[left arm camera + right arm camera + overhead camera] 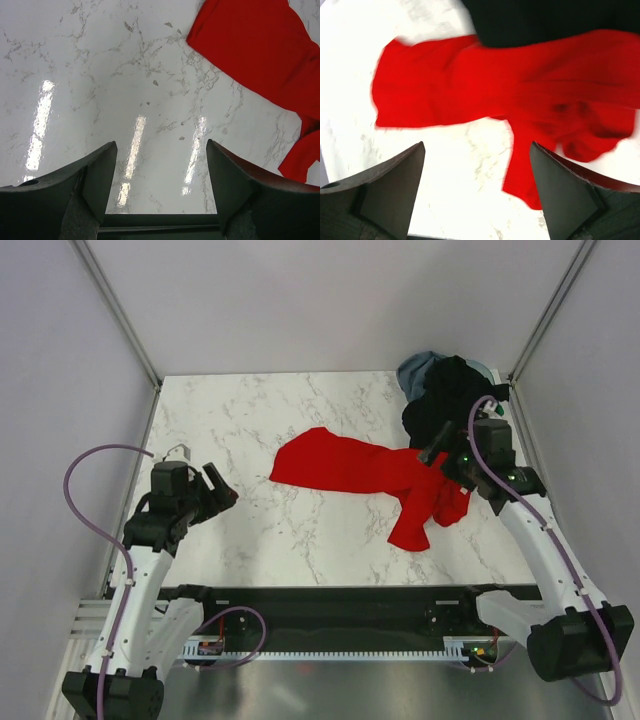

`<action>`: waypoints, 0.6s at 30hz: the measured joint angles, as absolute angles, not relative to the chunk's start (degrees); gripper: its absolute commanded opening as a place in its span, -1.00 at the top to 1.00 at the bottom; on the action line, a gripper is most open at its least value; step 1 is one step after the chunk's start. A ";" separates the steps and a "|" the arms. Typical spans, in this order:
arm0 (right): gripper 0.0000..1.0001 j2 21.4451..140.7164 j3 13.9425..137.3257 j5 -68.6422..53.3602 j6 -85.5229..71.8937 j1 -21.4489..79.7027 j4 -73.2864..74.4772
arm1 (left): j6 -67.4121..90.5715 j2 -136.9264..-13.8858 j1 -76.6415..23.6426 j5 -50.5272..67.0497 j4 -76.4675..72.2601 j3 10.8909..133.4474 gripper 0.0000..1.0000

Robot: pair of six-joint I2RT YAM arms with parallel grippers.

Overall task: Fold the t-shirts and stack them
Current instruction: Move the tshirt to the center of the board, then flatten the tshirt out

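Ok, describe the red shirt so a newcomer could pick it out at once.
Start at the marble table, then look at its right half, nearer than the dark shirt pile in the far right corner. The red t-shirt sprawls unfolded there, the only bright red cloth.

T-shirts, three sure: one red t-shirt (350,465) from table centre toward 3 o'clock; one black t-shirt (445,400) and one grey-blue t-shirt (415,368) heaped at 1 o'clock. One green cloth sliver (483,369) in that heap, possibly a fourth shirt. Two grippers: left gripper (224,487) at 9 o'clock, right gripper (436,456) at 3 o'clock. One marble table (250,420). Two cables: left purple cable (85,465), right purple cable (480,415).
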State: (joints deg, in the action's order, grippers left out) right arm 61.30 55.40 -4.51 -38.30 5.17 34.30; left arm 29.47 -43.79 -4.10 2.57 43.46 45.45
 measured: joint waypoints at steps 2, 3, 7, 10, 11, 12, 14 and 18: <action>-0.82 61.49 58.28 -0.49 -37.82 14.20 34.00 | 29.47 -44.14 -4.10 2.52 43.46 45.45 -0.57; -0.81 61.47 58.89 1.39 -37.95 19.05 33.63 | 29.47 -44.31 -4.10 2.50 43.46 45.45 -0.57; -0.70 61.63 55.81 8.10 -39.51 31.42 33.56 | 29.47 -44.47 -4.10 2.44 43.46 45.45 -0.56; -0.61 63.90 50.65 11.60 -41.15 35.46 34.59 | 29.47 -44.47 -4.10 2.44 43.46 45.45 -0.56; -0.60 65.21 49.12 12.49 -41.69 36.45 34.92 | 29.47 -44.47 -4.10 2.44 43.48 45.45 -0.56; -0.54 66.74 47.70 13.30 -42.15 37.34 35.44 | 29.47 -44.47 -4.10 2.44 43.48 45.45 -0.56; -0.48 69.56 45.80 14.61 -42.74 38.81 36.10 | 29.47 -44.47 -4.10 2.44 43.48 45.45 -0.55; -0.26 73.19 44.01 15.40 -43.38 39.92 34.59 | 29.47 -44.47 -4.10 2.44 43.53 45.45 -0.55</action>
